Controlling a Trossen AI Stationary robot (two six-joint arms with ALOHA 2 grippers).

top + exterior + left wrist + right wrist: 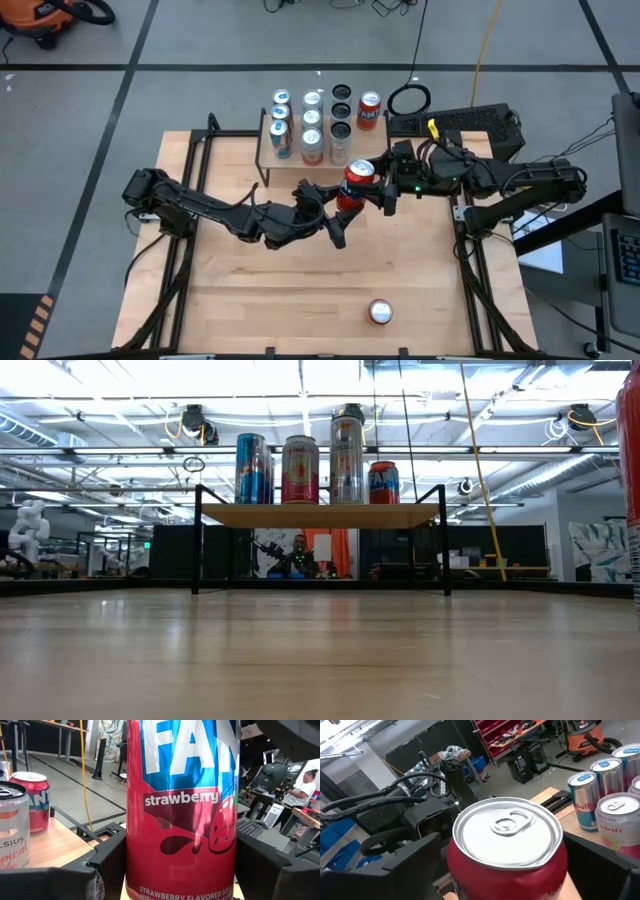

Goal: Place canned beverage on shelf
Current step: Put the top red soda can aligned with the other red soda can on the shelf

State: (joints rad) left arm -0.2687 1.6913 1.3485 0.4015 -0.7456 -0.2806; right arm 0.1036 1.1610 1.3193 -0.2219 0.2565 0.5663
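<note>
The strawberry soda can (182,810) is cut off at the top and bottom edges of the left wrist view, so its lid and base do not show. In the low view, a red can (631,480) is cropped by the right edge (only a narrow strip shows). Most labels on the shelf (290,165) cans are too small to read from above. One of the right gripper (505,870) fingertips lies hidden behind the can.
</note>
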